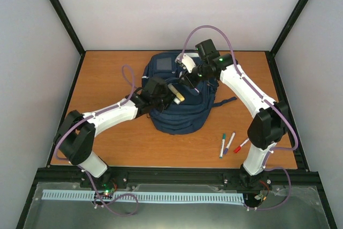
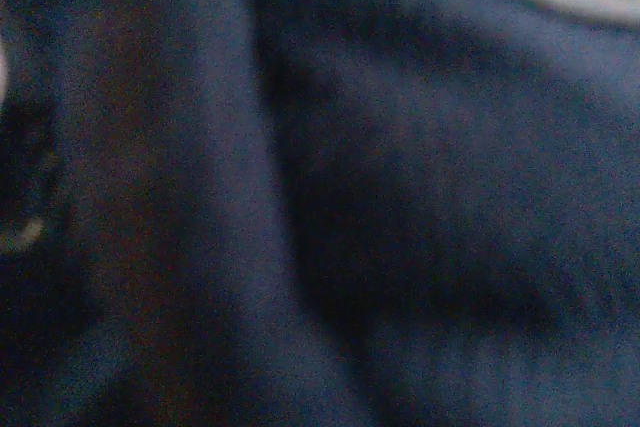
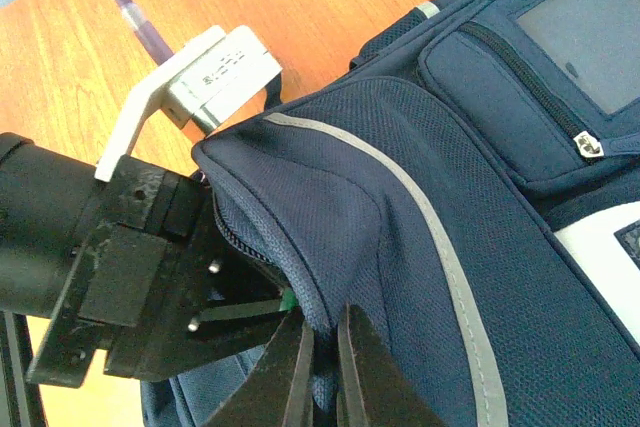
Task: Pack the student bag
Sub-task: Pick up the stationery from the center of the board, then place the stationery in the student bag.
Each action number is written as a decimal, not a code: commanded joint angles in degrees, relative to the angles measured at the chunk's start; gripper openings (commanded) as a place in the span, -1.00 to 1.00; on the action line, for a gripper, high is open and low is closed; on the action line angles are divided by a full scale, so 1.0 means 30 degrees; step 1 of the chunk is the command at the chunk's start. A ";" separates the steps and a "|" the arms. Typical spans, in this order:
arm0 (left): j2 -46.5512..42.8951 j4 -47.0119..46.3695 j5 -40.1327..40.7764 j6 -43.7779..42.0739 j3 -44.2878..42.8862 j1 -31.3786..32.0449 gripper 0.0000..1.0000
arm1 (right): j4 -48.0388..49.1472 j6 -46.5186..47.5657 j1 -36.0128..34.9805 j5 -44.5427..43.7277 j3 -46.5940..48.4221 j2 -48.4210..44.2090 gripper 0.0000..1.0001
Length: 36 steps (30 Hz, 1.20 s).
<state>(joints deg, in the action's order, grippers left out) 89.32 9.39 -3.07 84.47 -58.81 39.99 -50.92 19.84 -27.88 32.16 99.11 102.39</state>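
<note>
Top external view: the student bag (image 1: 179, 112) was found lying on the far middle of the table (image 1: 107, 79), with both arms reached in over it. Three markers (image 1: 229, 143) were noted on the table near the right arm, well apart from the bag and judged not yet packed.

Right wrist view: the right claw (image 3: 322, 367) was seen closed tight on the hem of the bag's main opening, the fabric being pinched between its fingers and lifted. The left claw (image 3: 262, 309) was observed pushed into that opening beside the zip. Its fingertips were hidden by fabric, and only blurred navy cloth was shown by the left wrist view. It was slightly open, but whether it was holding anything could not be told. A small green speck was seen at its tip but could not be identified.

Risks were judged as follows. The thin hem could be slipped from the pinch, so that the opening would collapse onto the left claw. The zip or lining could be snagged on withdrawal, and the bag dragged across the table.
</note>
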 commanded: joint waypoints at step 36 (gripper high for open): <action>-0.4749 0.9259 0.0625 -2.1344 -0.1757 0.0380 0.24 | 0.1420 0.5155 -0.0053 -0.0102 -0.7705 -0.3153 -0.15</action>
<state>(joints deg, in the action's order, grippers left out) 72.36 34.61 -5.72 38.54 -59.51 40.93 -46.46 31.97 -28.10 31.22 77.87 98.87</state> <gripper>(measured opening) 0.627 0.359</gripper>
